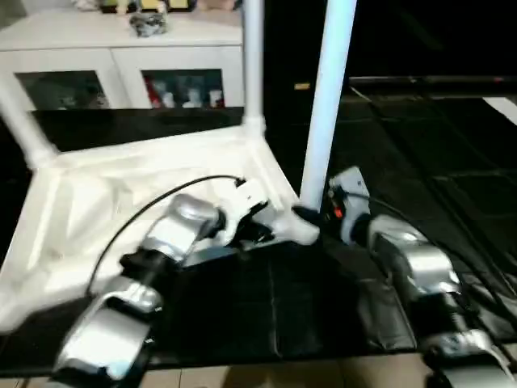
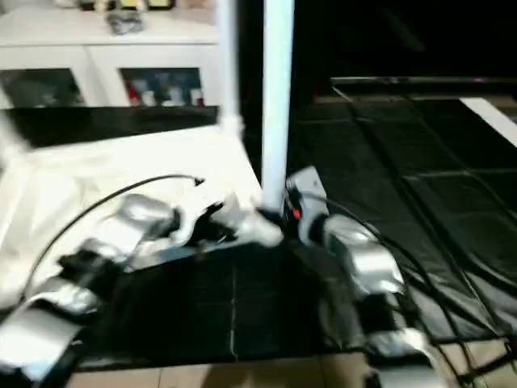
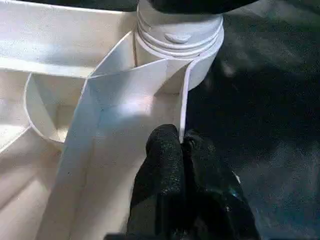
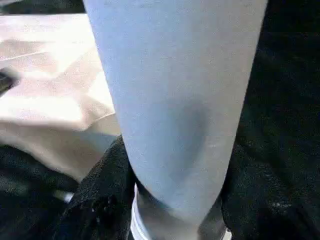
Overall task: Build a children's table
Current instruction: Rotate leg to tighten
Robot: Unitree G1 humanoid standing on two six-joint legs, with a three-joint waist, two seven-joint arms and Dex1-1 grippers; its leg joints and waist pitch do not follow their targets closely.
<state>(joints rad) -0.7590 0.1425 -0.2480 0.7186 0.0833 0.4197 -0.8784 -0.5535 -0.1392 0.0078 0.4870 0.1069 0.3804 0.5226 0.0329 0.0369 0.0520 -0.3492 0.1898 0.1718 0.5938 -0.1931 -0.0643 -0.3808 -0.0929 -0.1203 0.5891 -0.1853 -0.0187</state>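
Note:
The white table top [image 1: 105,202] lies underside up on a black mat. Three white legs stand in its corner sockets: one at the far left [image 1: 20,117], one at the far right [image 1: 253,65], one at the near right [image 1: 327,105]. My right gripper [image 1: 311,217] is at the foot of the near right leg [image 4: 175,100], with a black finger [image 4: 102,175] pressed on each side of it. My left gripper [image 3: 181,137] is shut on the top's thin rim, just beside that leg's ribbed socket [image 3: 180,40].
A white cabinet [image 1: 121,56] with glass doors stands behind the table top, small items on it. The black mat [image 1: 283,307] spreads to the right, crossed by dark cables [image 1: 452,242]. A strip of tan floor [image 1: 266,376] runs along the near edge.

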